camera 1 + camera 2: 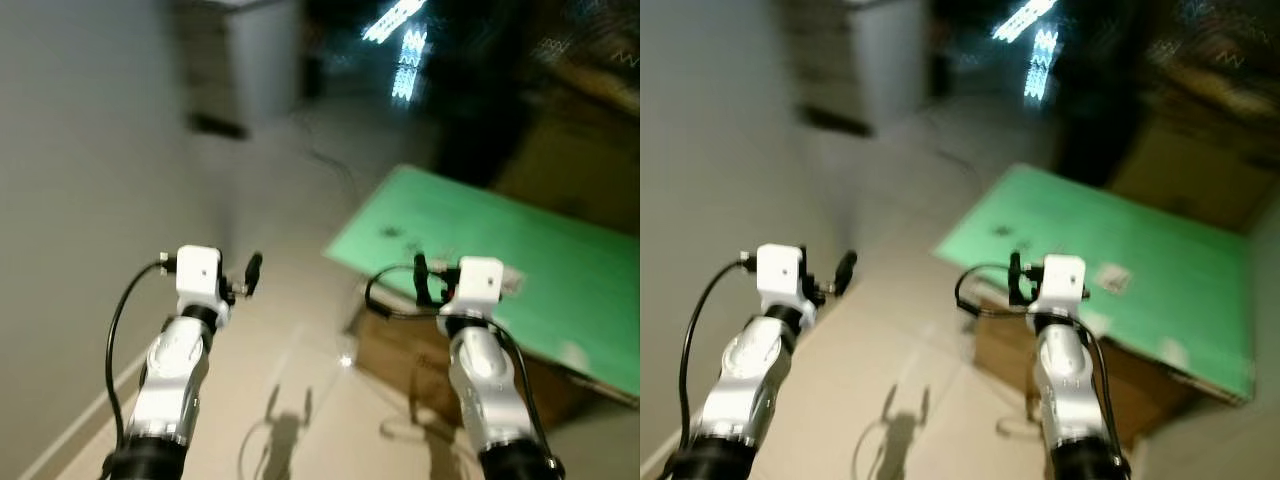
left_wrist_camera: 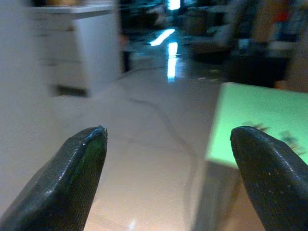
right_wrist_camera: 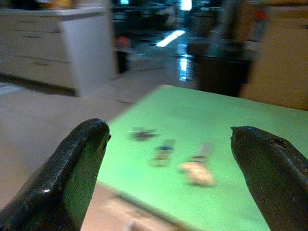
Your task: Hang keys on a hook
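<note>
The views are blurred. A green board lies on top of a cardboard box ahead on my right. On it lie a few small objects: a dark one, a bluish one and a pale one; I cannot tell which are keys. My right gripper is open and empty, raised in front of the board's near edge, short of the objects. My left gripper is also open and empty, held over bare floor to the left of the board. I cannot make out a hook.
A pale wall runs along my left. A white cabinet stands at the back, and a thin cable trails across the beige floor. Dark furniture and brown boxes stand behind the board.
</note>
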